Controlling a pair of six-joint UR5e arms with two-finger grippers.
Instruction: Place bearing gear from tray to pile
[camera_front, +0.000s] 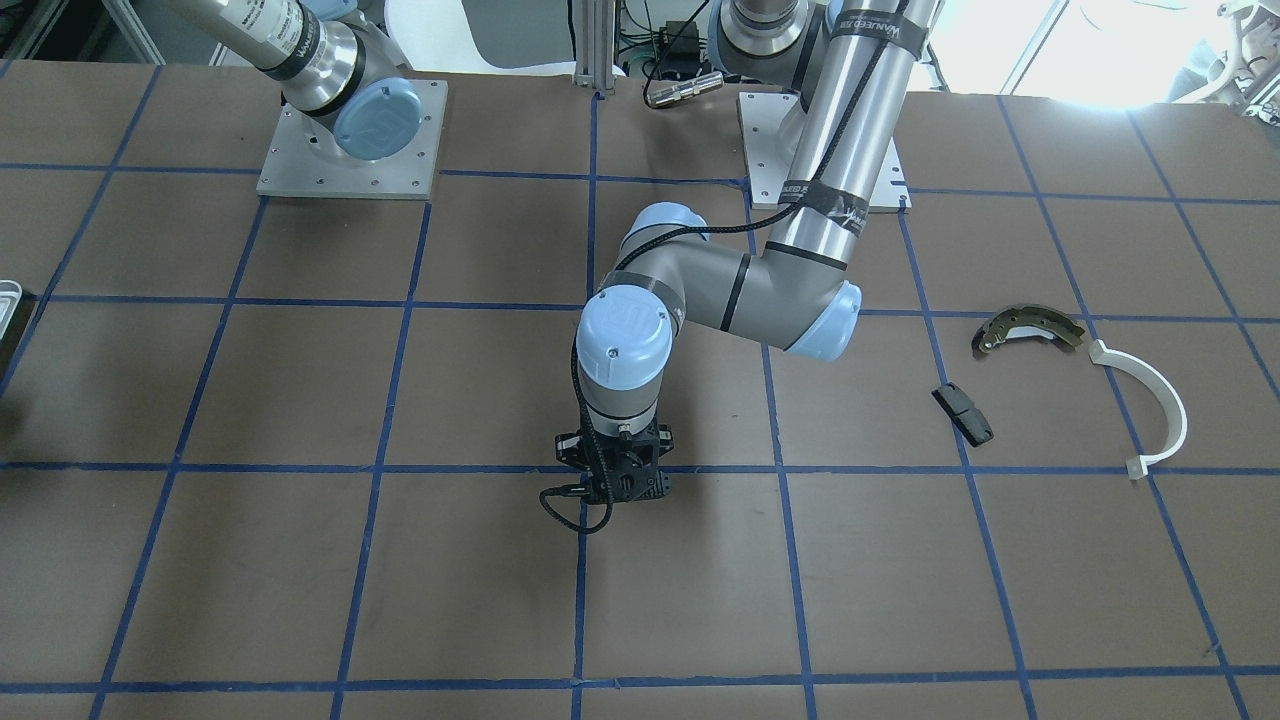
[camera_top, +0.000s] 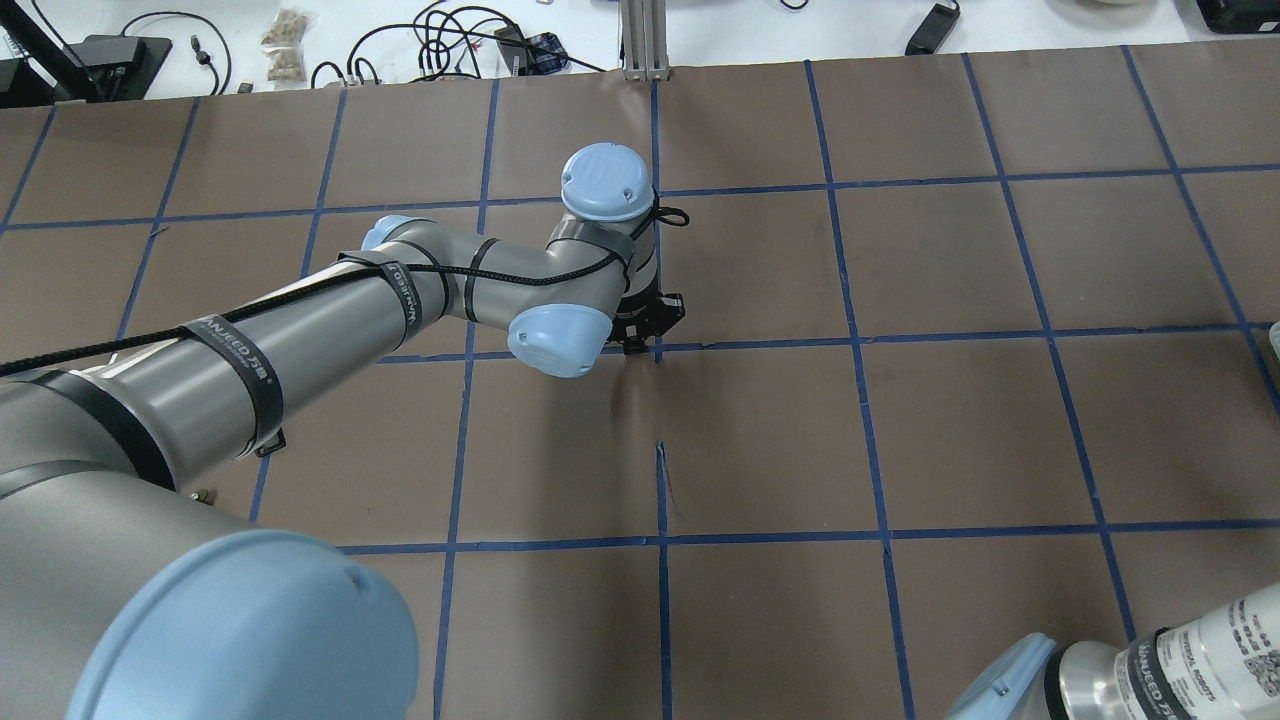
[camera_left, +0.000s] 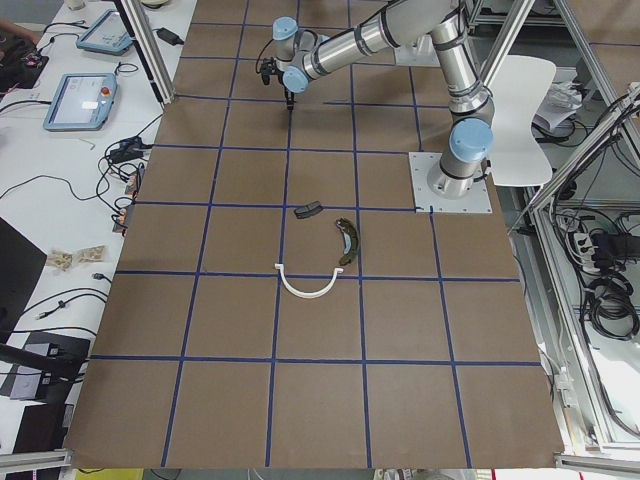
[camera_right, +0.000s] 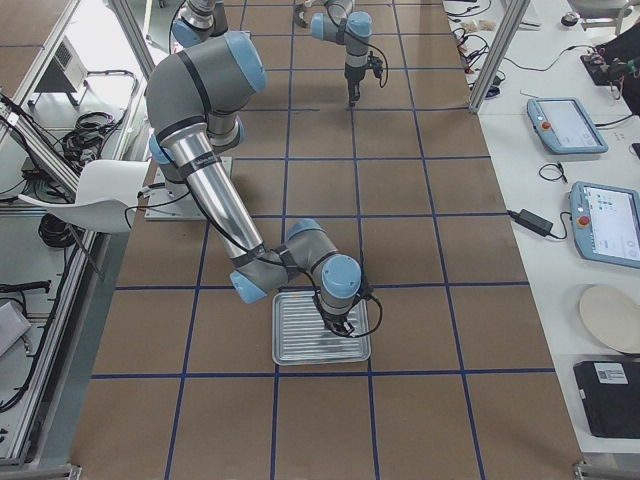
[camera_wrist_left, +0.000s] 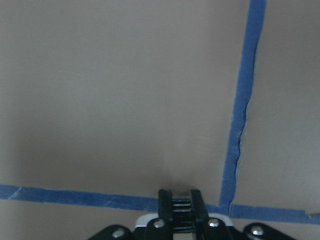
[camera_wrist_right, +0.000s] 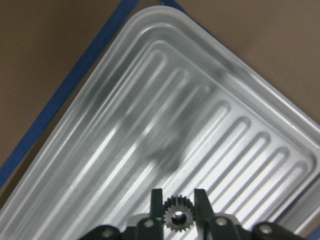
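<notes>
The bearing gear (camera_wrist_right: 176, 216) is pinched between the two fingers of my right gripper (camera_wrist_right: 178, 199), its toothed face towards the wrist camera, over the ribbed silver tray (camera_wrist_right: 125, 125). The soft shadow on the ribs below suggests it hangs clear of the metal, though I cannot say by how much. My left gripper (camera_wrist_left: 181, 197) is closed on a small dark ridged part, pointing down at the bare table (camera_wrist_left: 100, 100) near a crossing of blue tape (camera_wrist_left: 240, 125), about mid-table. I judge the step in hand to be the carry. The pile (camera_left: 347, 243) lies well apart from the tray, towards my left end of the table, so I should rise straight first to pass the tray's rim. Then I should travel level with a firm pinch, since a small toothed wheel held by its edge could roll out. I should lower it beside the parts rather than drop it on them. My left arm stands in the path and may have to yield. Only the right wrist view shows the gear and how it is held. In the exterior right view it is too small to make out. The front-facing view, like the exterior left one, sets out the brake shoe (camera_front: 1028, 328), the white arc (camera_front: 1150, 400) and the black block (camera_front: 962, 413), with the tray a mere sliver at its edge.
</notes>
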